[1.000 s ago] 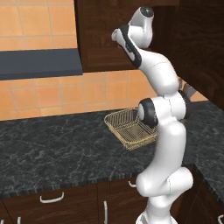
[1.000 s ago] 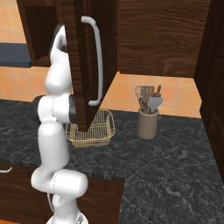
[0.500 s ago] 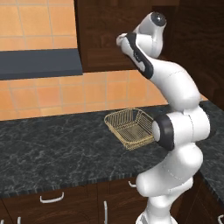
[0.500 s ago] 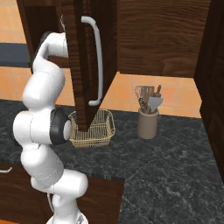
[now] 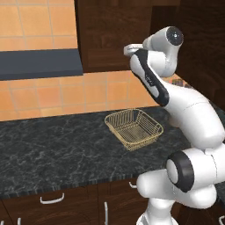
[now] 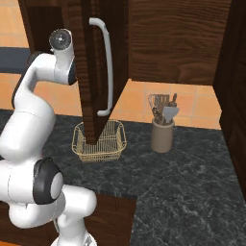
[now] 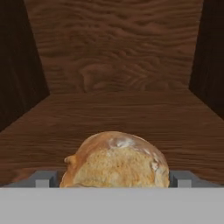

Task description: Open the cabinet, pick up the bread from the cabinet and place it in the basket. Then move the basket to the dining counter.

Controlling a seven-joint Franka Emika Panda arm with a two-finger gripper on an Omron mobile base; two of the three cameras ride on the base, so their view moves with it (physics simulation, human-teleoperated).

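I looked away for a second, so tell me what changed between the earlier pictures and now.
The arm swung its upper joints over to its right and drew back from the open cabinet; the tool's jaws now grip the bread. The basket stayed empty on the black counter, and the cabinet door stayed open.

Even, flat rendered light, with no glare. The cabinet (image 7: 118, 74) interior is dim, its side walls dark. Edges look slightly soft and pixelated.
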